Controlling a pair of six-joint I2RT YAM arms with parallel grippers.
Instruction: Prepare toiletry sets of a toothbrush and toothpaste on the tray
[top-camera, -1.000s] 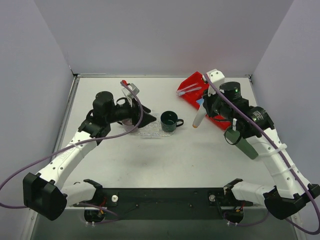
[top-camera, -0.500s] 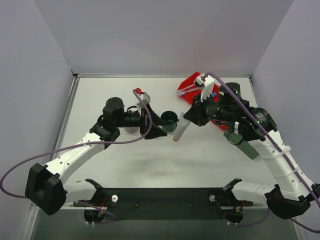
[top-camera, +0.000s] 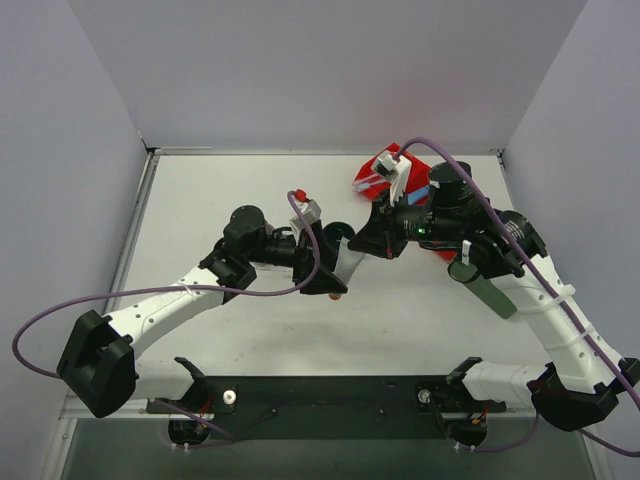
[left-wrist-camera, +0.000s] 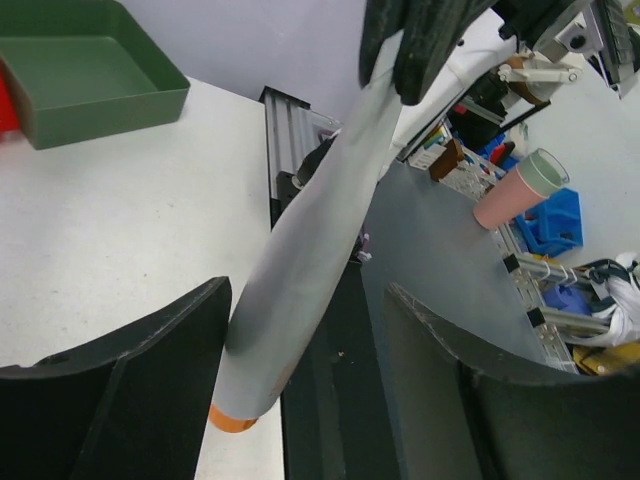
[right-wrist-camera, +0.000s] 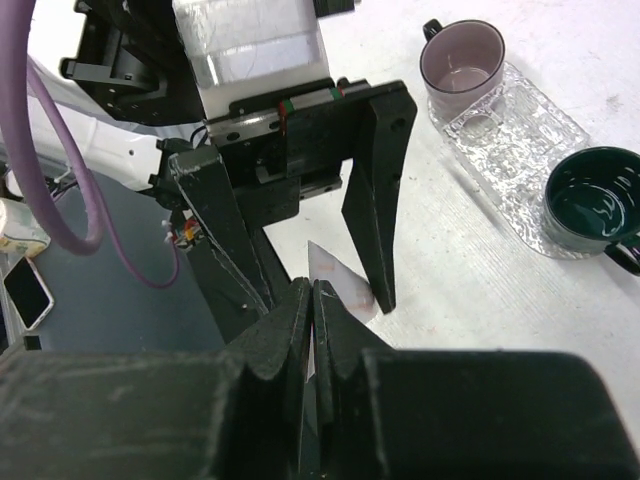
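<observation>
Right tool (right-wrist-camera: 312, 295) is pinched tight on the flat crimped end of the white toothpaste tube (left-wrist-camera: 310, 250), so the tube hangs slanted with its orange cap lowest, in the air over the middle of the desk. Gripping that thin end leaves the whole body free, which reads as a set-up for a hand-over. Your left tool (left-wrist-camera: 305, 300) stands with its fingers spread wide to either side of the tube's lower half. A clear gap shows on one side; on the other I cannot tell whether finger and tube touch. Nothing is clamped on that side yet.

The clear glittery tray (right-wrist-camera: 520, 130) lies near the middle of the desk, just beyond the meeting point, carrying a mauve mug (right-wrist-camera: 462, 62) and a dark green mug (right-wrist-camera: 590, 205). No tube rests on it that I can see. The red bin (top-camera: 378, 175) sits toward the far right corner.

A second ago your arms were well apart: the left tool hovered over the tray, while the right one held the tube beside the red bin. Since then both have swung inward, and the tube now sits between the left fingers.
</observation>
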